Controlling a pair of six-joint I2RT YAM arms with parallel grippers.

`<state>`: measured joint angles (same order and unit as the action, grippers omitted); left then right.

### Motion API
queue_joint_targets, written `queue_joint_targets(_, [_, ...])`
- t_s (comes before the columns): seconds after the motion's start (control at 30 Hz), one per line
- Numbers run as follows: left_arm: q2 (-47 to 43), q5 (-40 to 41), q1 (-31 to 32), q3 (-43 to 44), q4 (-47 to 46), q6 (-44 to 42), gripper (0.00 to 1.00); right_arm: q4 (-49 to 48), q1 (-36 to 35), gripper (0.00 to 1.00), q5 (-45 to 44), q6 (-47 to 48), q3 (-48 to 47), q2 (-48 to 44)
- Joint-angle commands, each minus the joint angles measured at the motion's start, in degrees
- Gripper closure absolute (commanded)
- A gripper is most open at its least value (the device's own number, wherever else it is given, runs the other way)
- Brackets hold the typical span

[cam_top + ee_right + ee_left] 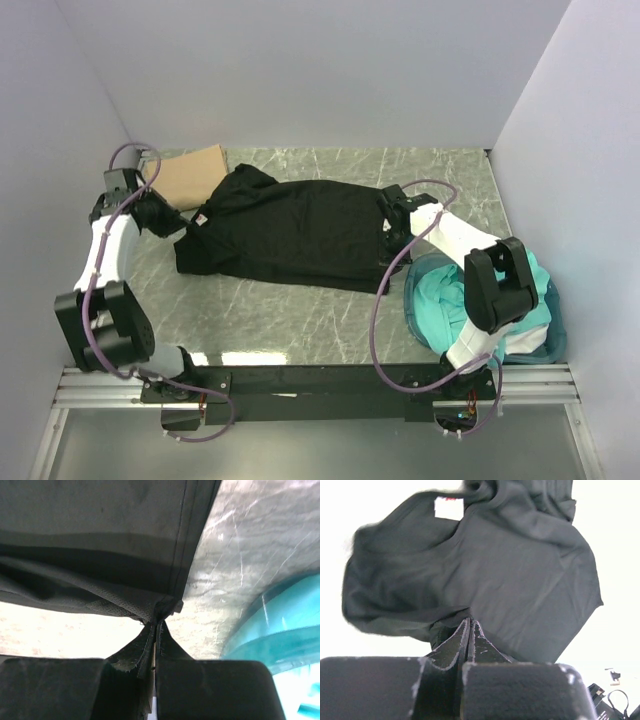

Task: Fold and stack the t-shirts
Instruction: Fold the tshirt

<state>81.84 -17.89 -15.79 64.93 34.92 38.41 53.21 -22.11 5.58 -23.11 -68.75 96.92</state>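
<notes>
A black t-shirt [300,230] lies stretched across the middle of the green marbled table [300,315]. My left gripper [178,224] is shut on its left end, near the collar with the white label [448,507]. In the left wrist view the jaws [470,623] are pressed together on a fold of the black t-shirt [520,570]. My right gripper [392,228] is shut on the right edge; in the right wrist view its tips [159,619] pinch the hem corner of the black t-shirt [100,530]. A folded tan-brown t-shirt [190,175] rests at the back left. Teal t-shirts [445,295] fill the tub.
The round translucent blue tub [413,312] stands at the front right beside the right arm, and its rim [280,625] shows close to the right gripper. White walls enclose the table at the left, back and right.
</notes>
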Motion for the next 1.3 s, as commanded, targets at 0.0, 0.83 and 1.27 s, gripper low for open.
queue_joint_targets(0.0, [4.1,-3.29,1.37,5.11,-2.84,-0.09,0.99,0.4,1.19,1.0,0.22,1.4,-3.75,1.07])
queue_joint_targets(0.83, [25.82,-3.73,8.49,27.97,-0.03,-4.84,0.99,2.51,4.18,1.0,0.04,2.28,-9.03,7.75])
queue_joint_targets(1.27, [30.65,-1.89,9.81,33.77,1.82,-4.93,0.92,1.55,5.32,0.94,0.13,1.76,-11.05,9.68])
